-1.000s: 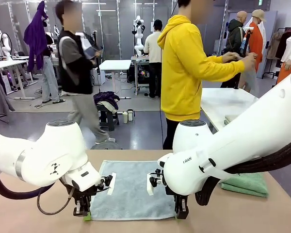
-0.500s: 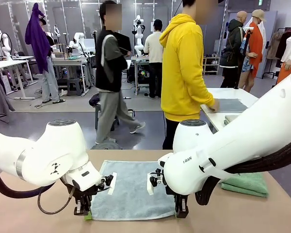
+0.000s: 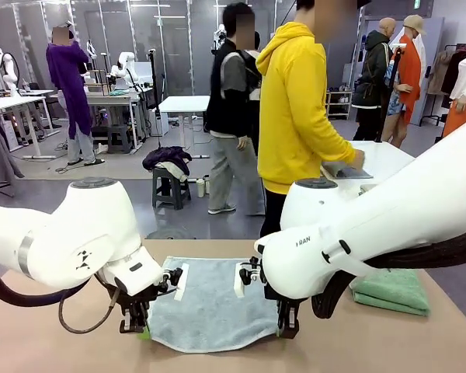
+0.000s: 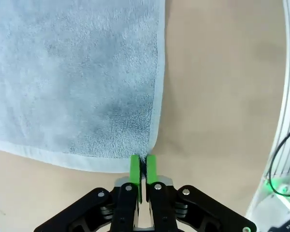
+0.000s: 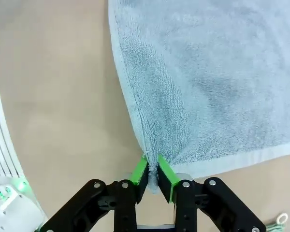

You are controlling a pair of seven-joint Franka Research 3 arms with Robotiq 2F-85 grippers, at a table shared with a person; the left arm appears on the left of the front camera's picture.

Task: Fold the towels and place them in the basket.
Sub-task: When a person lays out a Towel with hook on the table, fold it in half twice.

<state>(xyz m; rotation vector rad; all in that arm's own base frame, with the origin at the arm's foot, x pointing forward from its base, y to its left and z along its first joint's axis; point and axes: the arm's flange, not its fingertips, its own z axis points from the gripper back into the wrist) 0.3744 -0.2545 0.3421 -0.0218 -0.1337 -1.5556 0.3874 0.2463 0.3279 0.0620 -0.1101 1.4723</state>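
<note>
The left gripper (image 4: 143, 163) and right gripper (image 5: 152, 166) each clamp a near corner of the grey-blue towel (image 3: 210, 299), which stretches away toward the table's (image 3: 46, 346) far edge.

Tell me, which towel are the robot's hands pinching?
The pale grey-blue towel, spread open in the middle: the left hand and right hand each pinch a near corner. The green towel lies folded, untouched.
</note>
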